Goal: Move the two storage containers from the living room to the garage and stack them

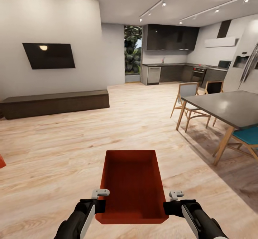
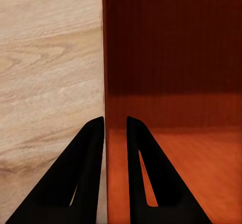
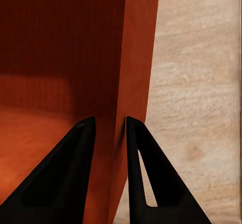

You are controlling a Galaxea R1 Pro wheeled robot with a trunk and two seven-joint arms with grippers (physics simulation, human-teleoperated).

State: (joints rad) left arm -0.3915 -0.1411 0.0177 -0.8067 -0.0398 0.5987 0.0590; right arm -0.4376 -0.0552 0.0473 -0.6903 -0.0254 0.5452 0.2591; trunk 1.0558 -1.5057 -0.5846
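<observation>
I hold one red-orange storage container (image 1: pixel 132 181) low in front of me over the light wood plank flooring of the living room. My left gripper (image 1: pixel 102 206) is shut on the container's left wall, and my right gripper (image 1: pixel 166 207) is shut on its right wall. In the left wrist view the black fingers (image 2: pixel 91 158) pinch the thin wall (image 2: pixel 176 83), one inside and one outside. The right wrist view has the fingers (image 3: pixel 146 173) clamping the opposite wall (image 3: pixel 133 58) the same way. A red-orange sliver (image 1: pixel 1 161) shows at the left edge; I cannot tell what it is.
A dark dining table (image 1: pixel 229 106) with wooden chairs (image 1: pixel 188 101) stands to the right. Along the left wall runs a long low dark bench (image 1: pixel 53 103) under a wall TV (image 1: pixel 49 55). Kitchen cabinets (image 1: pixel 172 72) and a fridge (image 1: pixel 247 67) lie far ahead. Open wood floor (image 1: pixel 136 117) stretches between.
</observation>
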